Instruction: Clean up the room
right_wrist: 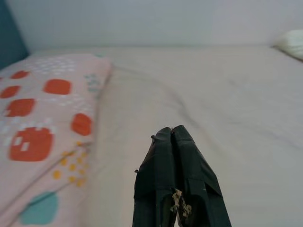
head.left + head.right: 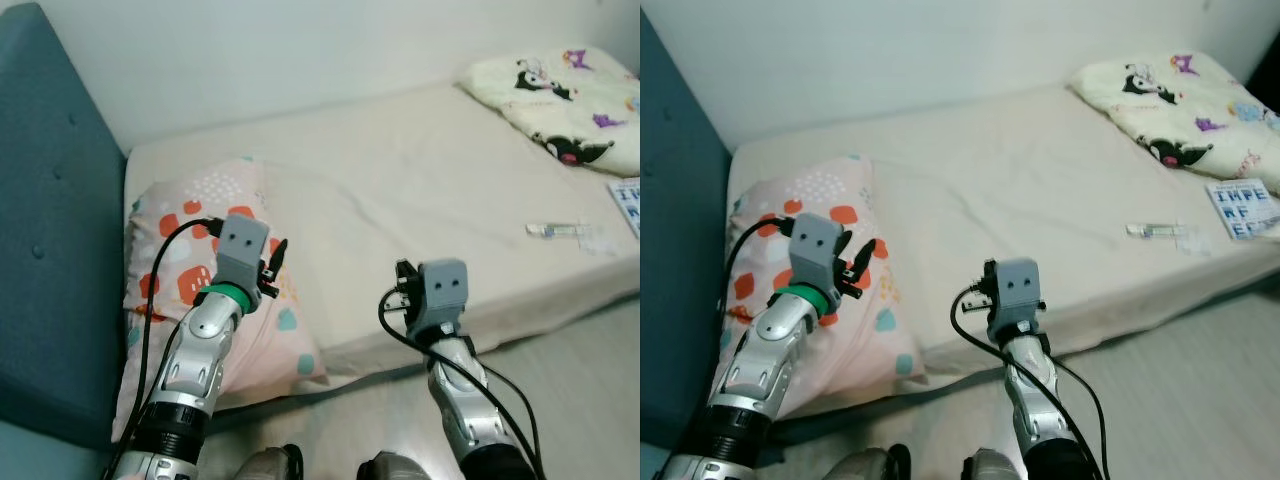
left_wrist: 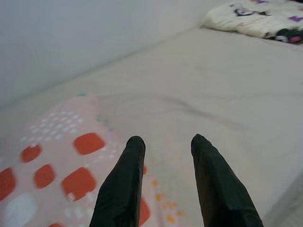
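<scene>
Lower left of frame, my left gripper, fingers apart, hovers over the pillow, nearer than the pinched-together right gripper.

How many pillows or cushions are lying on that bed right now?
2. A pink pillow with red patches lies at the headboard end, under the left pincer. A white cartoon-print one lies at the far end; it runs past the picture's edge, so more may be hidden.
</scene>
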`<state>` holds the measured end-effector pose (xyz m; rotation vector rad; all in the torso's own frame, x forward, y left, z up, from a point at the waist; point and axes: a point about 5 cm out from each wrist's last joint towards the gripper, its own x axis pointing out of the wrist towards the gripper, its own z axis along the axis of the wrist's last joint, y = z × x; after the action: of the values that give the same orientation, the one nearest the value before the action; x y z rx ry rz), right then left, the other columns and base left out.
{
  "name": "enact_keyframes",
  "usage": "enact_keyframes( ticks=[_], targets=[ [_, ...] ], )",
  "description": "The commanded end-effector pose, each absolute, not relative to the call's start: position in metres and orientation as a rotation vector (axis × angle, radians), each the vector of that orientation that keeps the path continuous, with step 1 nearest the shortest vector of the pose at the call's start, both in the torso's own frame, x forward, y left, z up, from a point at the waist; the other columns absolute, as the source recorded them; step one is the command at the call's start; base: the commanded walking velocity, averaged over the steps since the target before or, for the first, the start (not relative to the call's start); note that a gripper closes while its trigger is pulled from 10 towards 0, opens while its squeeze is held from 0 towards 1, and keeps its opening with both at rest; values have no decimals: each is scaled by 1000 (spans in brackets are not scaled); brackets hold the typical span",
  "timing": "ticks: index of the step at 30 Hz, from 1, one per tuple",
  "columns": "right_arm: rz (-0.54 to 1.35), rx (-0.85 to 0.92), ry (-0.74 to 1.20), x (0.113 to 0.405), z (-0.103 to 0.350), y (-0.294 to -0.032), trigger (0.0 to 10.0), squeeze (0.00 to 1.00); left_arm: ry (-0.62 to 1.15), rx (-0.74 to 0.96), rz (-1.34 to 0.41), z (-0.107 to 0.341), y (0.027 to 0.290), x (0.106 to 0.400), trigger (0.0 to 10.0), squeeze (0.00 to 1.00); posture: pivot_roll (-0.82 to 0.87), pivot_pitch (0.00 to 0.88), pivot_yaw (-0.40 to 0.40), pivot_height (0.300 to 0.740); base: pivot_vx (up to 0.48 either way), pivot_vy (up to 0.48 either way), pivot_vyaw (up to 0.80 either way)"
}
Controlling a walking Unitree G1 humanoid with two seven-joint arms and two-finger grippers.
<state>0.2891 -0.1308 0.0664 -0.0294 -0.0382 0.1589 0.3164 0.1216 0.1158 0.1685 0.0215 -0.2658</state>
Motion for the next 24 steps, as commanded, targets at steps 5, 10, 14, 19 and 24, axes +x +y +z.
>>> enact_keyframes(
  ticks=[5, 10, 14, 19, 24],
  targets=[
    [181, 6, -45, 289, 67, -124, 10000, 0, 26, 201, -272, 110, 121, 316, 10000, 0, -47, 15, 74, 740, 0, 0, 83],
    [195, 11, -44, 289, 67, -122, 10000, 0, 19, 211, -276, 109, 121, 317, 10000, 0, -47, 19, 70, 740, 0, 0, 0],
    [198, 11, -42, 289, 66, -122, 10000, 0, 11, 225, -282, 109, 119, 318, 10000, 0, -47, 22, 70, 740, 0, 0, 0],
    [196, 11, -41, 288, 65, -122, 10000, 0, 4, 241, -288, 107, 117, 318, 10000, 0, -51, 25, 72, 740, 333, -124, 0],
    [201, 13, -39, 288, 64, -122, 10000, 0, -5, 251, -301, 106, 115, 318, 10000, 0, -49, 26, 73, 740, 254, -403, 0]
  ],
)
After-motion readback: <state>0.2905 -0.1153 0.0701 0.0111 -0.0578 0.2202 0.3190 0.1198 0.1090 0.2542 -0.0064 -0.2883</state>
